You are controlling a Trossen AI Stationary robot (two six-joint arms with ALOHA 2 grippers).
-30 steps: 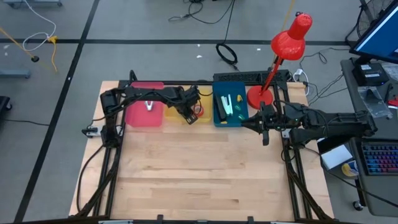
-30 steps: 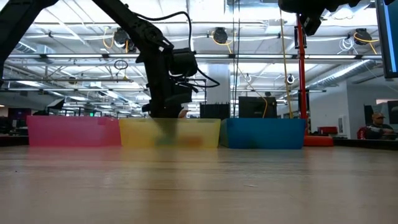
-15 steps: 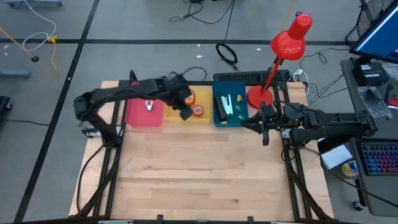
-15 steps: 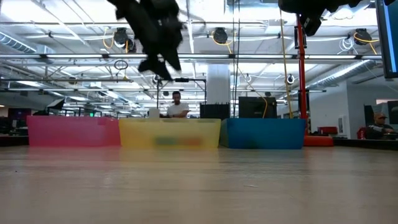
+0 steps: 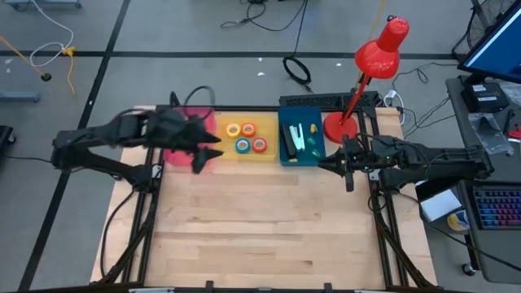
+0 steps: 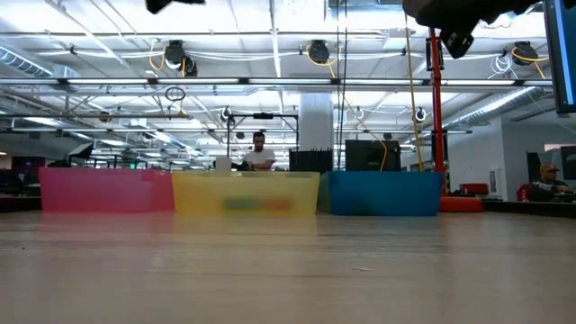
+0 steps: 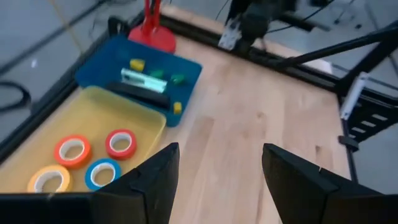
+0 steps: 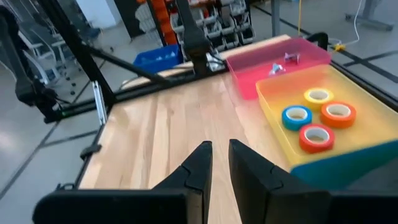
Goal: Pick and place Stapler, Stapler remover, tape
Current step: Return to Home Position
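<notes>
Starting from the near edge, the table [image 5: 260, 236] is bare wood up to the yellow bin [image 5: 221, 148].

Left gripper [image 7: 217, 186]: raised above the table, at the yellow bin's near left corner. Jaws wide apart, holding nothing.

Right gripper [image 8: 217, 162]: raised, well right of the yellow bin. Jaws all but together, holding nothing.

Inside the yellow bin lie four rolls, flat and apart: blue tape [image 5: 242, 145] and red tape [image 5: 259, 145] nearer, yellow tape [image 5: 234, 130] and orange tape [image 5: 248, 128] farther.

The blue bin [image 5: 285, 156] stands against the yellow bin's right side and holds a dark stapler [image 7: 138, 92] with green and yellow pieces. The pink bin [image 6: 103, 191] stands at the yellow bin's left side; its small pale contents cannot be identified.

A red lamp [image 5: 378, 49] stands beyond and right of the yellow bin. A person [image 6: 258, 153] shows far behind it.
</notes>
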